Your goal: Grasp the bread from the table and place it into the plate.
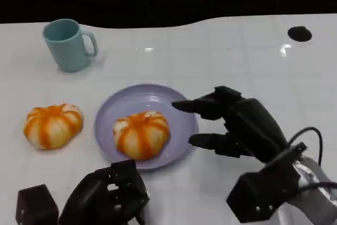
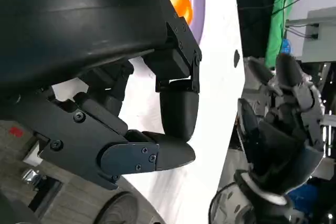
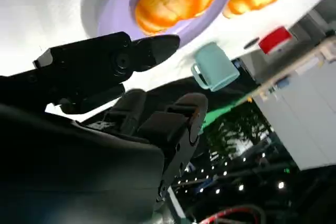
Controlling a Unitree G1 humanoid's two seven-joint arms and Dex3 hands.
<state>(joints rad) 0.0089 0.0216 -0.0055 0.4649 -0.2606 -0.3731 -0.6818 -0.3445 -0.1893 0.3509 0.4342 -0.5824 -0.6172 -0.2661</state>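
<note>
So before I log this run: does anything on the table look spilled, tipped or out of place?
Nothing stands out. One bread sits in the plate, a second bread lies on the table beside it, and the mug stands upright.

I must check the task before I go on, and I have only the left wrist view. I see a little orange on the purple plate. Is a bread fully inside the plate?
Observer: Yes. In the head view, one bread lies in the plate, inside its rim.
Operator: Is there other bread on the table?
Observer: Yes. A second bread lies on the table, to the left of the plate and apart from it.
Operator: Does anything else stand there?
Observer: A teal cup stands upright beyond the second bread.
</note>
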